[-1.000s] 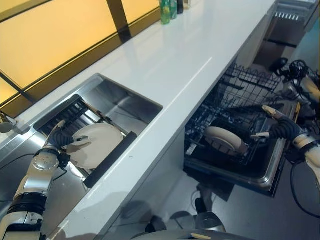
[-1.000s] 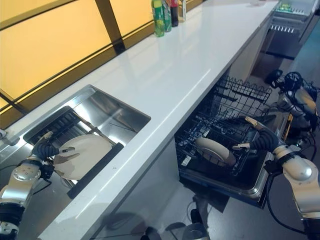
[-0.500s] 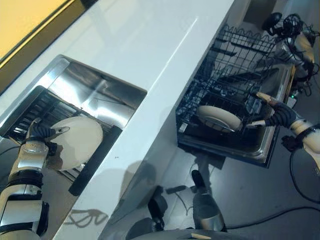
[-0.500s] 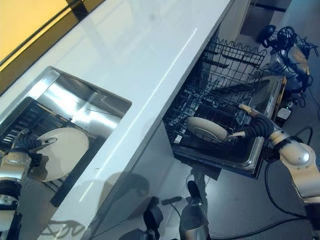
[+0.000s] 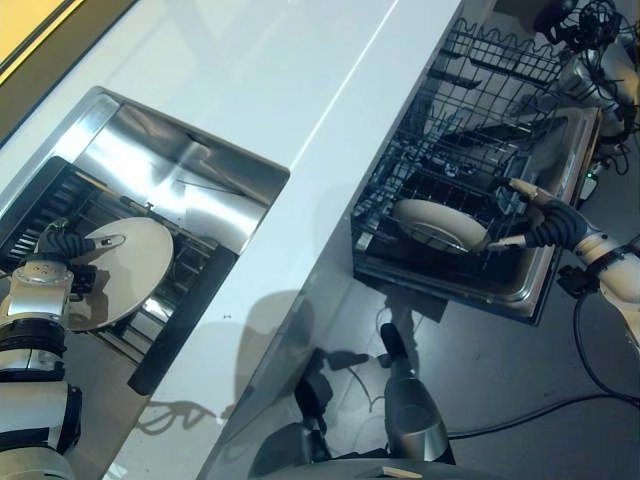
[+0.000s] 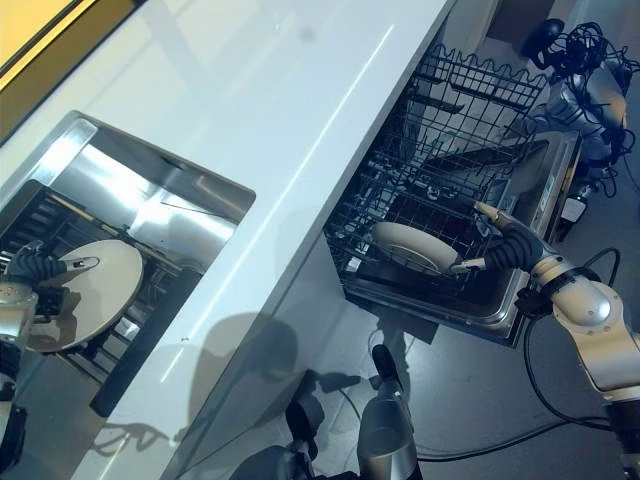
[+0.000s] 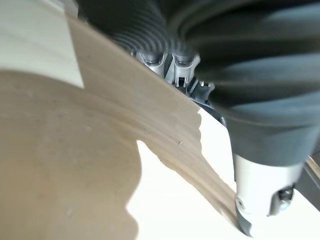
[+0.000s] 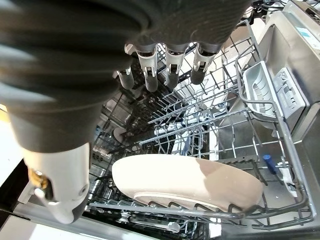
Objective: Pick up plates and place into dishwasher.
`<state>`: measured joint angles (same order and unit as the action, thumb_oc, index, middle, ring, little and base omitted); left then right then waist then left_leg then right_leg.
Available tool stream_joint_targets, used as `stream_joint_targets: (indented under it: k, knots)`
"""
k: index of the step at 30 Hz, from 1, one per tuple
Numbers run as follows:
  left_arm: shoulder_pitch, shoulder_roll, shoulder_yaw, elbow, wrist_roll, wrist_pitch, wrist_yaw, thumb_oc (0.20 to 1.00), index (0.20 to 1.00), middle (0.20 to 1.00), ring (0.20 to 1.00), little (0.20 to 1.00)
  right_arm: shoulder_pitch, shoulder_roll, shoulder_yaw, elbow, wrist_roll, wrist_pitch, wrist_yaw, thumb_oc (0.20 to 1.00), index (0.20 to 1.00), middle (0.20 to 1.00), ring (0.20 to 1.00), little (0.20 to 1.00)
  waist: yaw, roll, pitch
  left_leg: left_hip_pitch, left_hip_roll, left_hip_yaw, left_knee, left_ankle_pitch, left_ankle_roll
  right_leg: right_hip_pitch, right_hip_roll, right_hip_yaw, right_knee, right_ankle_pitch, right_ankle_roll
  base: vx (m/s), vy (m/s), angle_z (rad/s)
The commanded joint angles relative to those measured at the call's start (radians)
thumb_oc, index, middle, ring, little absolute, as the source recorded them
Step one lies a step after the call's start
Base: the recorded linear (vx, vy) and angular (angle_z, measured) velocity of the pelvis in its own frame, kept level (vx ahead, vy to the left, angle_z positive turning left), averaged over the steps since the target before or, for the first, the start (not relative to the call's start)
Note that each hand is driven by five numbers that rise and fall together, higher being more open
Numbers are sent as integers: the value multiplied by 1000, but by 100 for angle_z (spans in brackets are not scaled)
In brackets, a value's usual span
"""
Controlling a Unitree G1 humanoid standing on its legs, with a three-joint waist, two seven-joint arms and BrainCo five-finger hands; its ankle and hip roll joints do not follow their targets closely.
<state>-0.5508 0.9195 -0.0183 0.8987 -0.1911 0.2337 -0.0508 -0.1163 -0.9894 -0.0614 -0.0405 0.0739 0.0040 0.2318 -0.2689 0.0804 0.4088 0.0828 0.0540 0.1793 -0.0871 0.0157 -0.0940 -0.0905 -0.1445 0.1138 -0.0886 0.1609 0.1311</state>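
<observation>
Once the left hand (image 5: 60, 250) pinches the sink plate (image 5: 115, 272) at its rim, it should lift clear of the drying rack (image 5: 185, 325) before swinging toward the dishwasher rack (image 5: 470, 130), where the right hand (image 5: 545, 222) waits with fingers straight beside the loaded plate (image 5: 435, 224).

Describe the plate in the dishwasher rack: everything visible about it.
The plate is round, cream-white, smooth and glazed-looking, apparently ceramic, with a raised foot ring underneath. It lies tilted among the dark wire tines of the dishwasher's lower rack, near its front edge. The right hand is beside it, fingers extended, not gripping it.
</observation>
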Motion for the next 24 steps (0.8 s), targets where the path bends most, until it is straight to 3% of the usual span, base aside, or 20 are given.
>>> stream_joint_targets:
  k: [1, 8, 14, 18, 24]
  knots:
    - [31, 32, -35, 17, -80, 40, -158, 1000, 1000, 1000, 1000, 1000, -21, 15, -40, -38, 31, -49, -16, 1000, 1000, 1000, 1000, 1000, 28, -54, -65, -118, -5, -58, 150, -42, 19, -46, -76, -15, 186, -114, 54, 35, -15, 5]
    - [121, 30, -10, -75, -121, 73, -299, 1000, 1000, 1000, 1000, 1000, 17, 10, -72, -37, 27, -65, -3, 1000, 1000, 1000, 1000, 1000, 55, -20, -88, -96, -6, -80, 129, -39, 17, -12, -80, -50, 166, -121, 48, 15, -11, 14]
    - [166, 58, -29, -84, 43, 115, -402, 1000, 1000, 1000, 1000, 1000, 19, -7, -75, -42, 40, -51, 0, 1000, 1000, 1000, 1000, 1000, 70, 0, -111, -83, -4, -93, 110, -30, 12, 9, -81, -73, 147, -122, 45, -6, -19, 10]
    - [183, 80, -35, -82, 98, 110, -493, 1000, 1000, 1000, 1000, 1000, 31, -12, -80, -49, 48, -51, -2, 1000, 1000, 1000, 1000, 1000, 73, 8, -128, -74, -2, -96, 102, -29, 10, 19, -78, -81, 137, -122, 43, -17, -38, 7]
    - [208, 94, -21, -86, 122, 96, -518, 1000, 1000, 1000, 1000, 1000, 51, -10, -88, -49, 51, -53, -9, 1000, 1000, 1000, 1000, 1000, 80, 15, -147, -64, 2, -102, 96, -30, 7, 32, -74, -91, 128, -125, 42, -9, -30, 3]
